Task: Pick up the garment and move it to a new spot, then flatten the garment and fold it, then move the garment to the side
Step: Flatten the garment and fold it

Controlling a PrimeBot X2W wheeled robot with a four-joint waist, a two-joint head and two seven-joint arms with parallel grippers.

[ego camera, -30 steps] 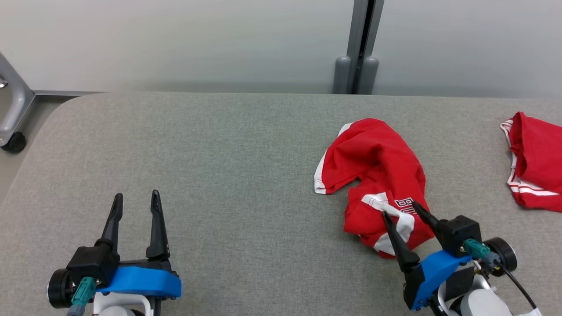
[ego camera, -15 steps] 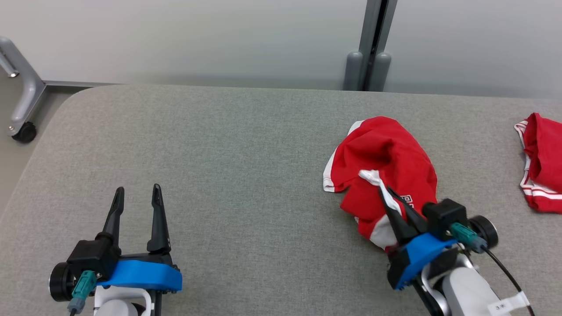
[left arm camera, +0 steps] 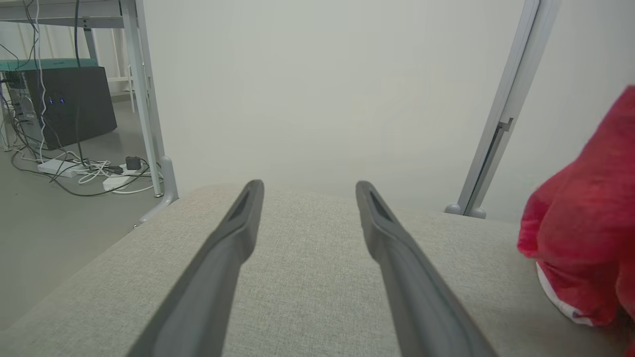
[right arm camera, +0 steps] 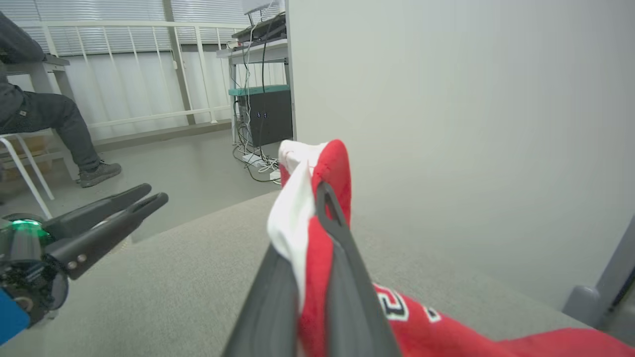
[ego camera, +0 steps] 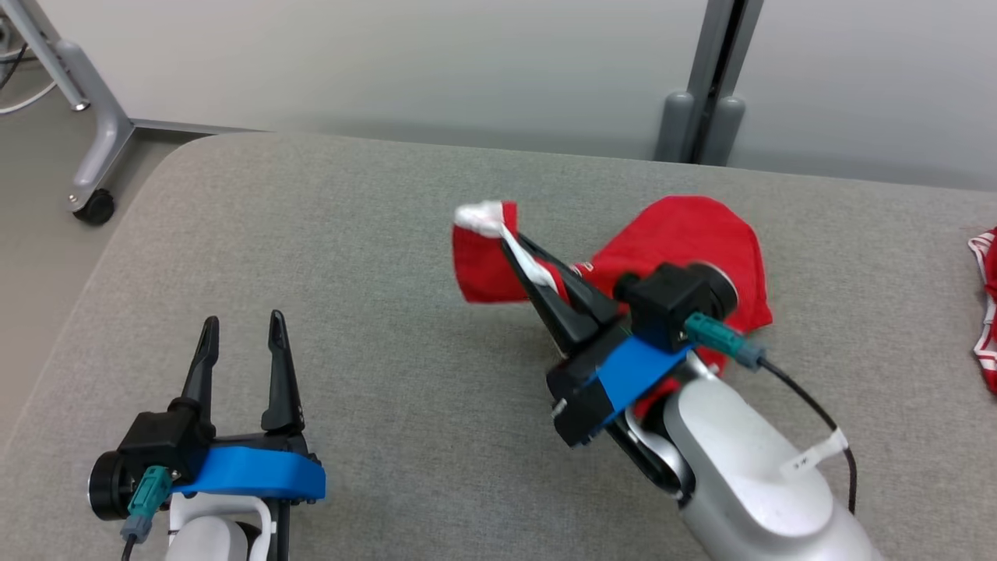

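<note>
Grey table (ego camera: 350, 234): bare surface across the left and centre, with a rounded far-left corner; 1 other red garment (ego camera: 985, 312) lies at the right edge. Garment (ego camera: 693, 234) runs from right of centre up-left to a raised hem; right gripper (ego camera: 518, 241) is clamped on that hem, forearm angled up-left; left gripper (ego camera: 241, 321) has its 2 fingers spread, holding nothing.

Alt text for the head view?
The right gripper is shut on a white-trimmed fold of the red jersey garment, holding it raised above the grey fabric table. The left gripper rests open at lower left; a second red garment lies at the right edge.
</note>
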